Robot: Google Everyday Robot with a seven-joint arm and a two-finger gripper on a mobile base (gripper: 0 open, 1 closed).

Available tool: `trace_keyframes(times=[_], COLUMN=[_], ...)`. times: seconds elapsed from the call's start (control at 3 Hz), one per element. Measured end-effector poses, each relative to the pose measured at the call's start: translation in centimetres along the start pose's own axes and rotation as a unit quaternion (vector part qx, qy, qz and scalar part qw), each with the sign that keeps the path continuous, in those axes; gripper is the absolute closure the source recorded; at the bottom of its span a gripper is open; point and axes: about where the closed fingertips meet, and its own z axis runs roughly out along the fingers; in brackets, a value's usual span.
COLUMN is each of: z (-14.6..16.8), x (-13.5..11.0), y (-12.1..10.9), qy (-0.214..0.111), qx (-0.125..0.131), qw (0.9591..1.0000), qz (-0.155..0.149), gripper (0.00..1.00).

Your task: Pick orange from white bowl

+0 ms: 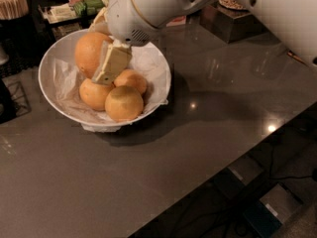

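The orange (pixel 88 50), large and deep orange, is clamped in my gripper (pixel 97 63) and held a little above the other fruit, over the back of the white bowl (pixel 159 68). One cream finger (pixel 113 63) lies across its right side; the other finger is hidden behind it. Four smaller oranges stay in the bowl on crumpled white paper (pixel 59 83): one at the left (pixel 95 94), a paler one in front (pixel 124 103), one at the back right (pixel 132 79), one hidden behind my gripper. My white arm reaches in from the upper right.
The bowl stands on a glossy grey table (pixel 213 98) whose front edge runs diagonally at the lower right. A dark box (pixel 233 16) sits at the back right, packets (pixel 74 9) and a holder of sticks (pixel 12 4) at the back left.
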Motion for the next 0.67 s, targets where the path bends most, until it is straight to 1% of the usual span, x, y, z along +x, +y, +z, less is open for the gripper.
trace_keyframes(times=[0.33, 0.67], z=[-2.94, -2.94], x=[1.42, 1.42], y=[-0.25, -0.25], qy=[0.007, 0.007], qx=[0.019, 0.019], qw=[0.9997, 0.9997], qz=[0.010, 0.010], gripper=[1.00, 1.00])
